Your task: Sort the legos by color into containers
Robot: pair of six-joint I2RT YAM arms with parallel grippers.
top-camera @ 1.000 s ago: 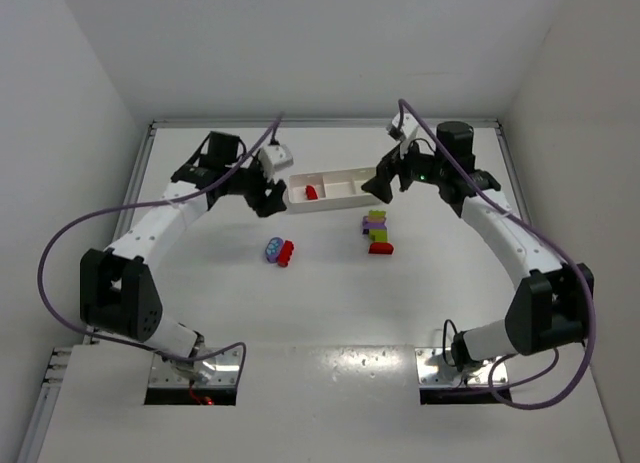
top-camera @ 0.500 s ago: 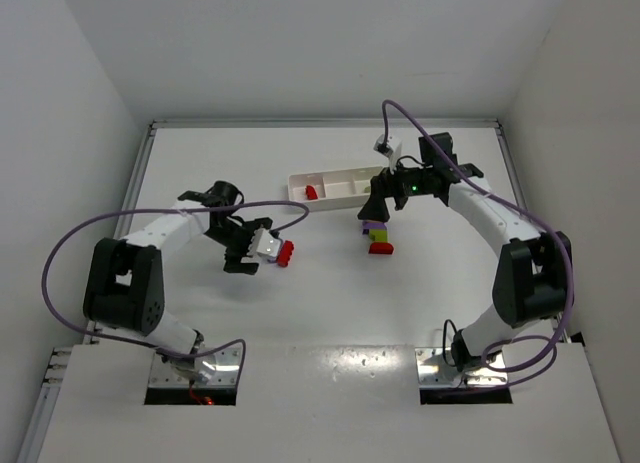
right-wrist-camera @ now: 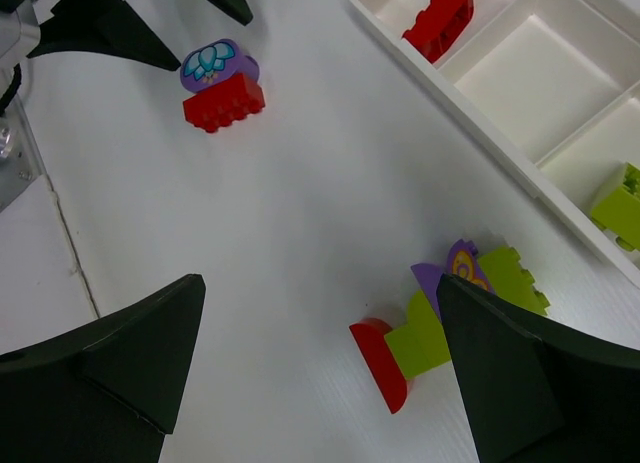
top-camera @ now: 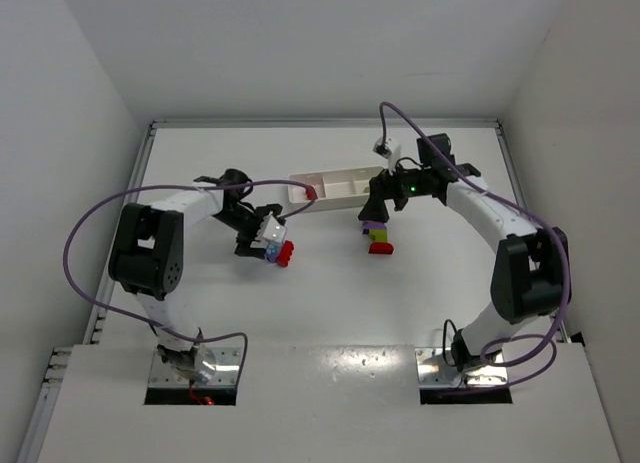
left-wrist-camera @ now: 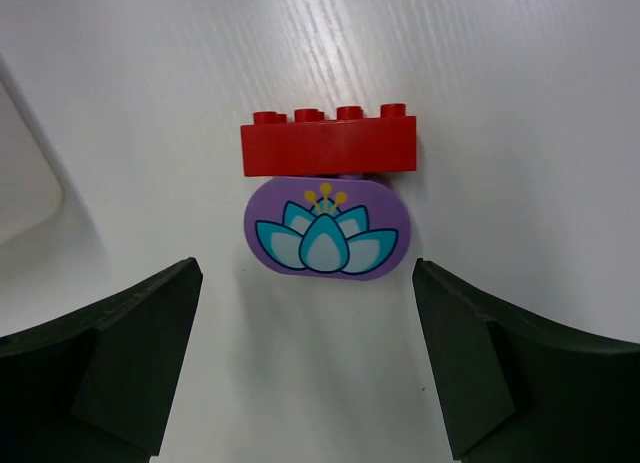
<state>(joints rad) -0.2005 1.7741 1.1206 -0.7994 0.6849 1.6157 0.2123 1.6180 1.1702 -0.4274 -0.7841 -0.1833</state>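
Note:
A red brick (left-wrist-camera: pixel 328 148) joined to a purple flower-printed brick (left-wrist-camera: pixel 322 230) lies on the table just ahead of my left gripper (left-wrist-camera: pixel 305 368), which is open and empty. In the top view that clump (top-camera: pixel 283 253) sits at the left gripper (top-camera: pixel 268 243). My right gripper (right-wrist-camera: pixel 320 373) is open and hovers over a red, yellow-green and purple clump (right-wrist-camera: pixel 440 318), seen from above below the tray as the clump (top-camera: pixel 377 235). The white tray (top-camera: pixel 340 189) holds a red brick (right-wrist-camera: pixel 440 18) in one end compartment and a yellow-green brick (right-wrist-camera: pixel 620 203) in the other.
The tray (right-wrist-camera: pixel 540 73) lies just beyond the right gripper (top-camera: pixel 375 211). White walls enclose the table on three sides. Purple cables loop off both arms.
My left arm swung from the tray down to the red and purple clump and its jaws opened wide. My right gripper moved from the tray's right end to above the multicolour clump.

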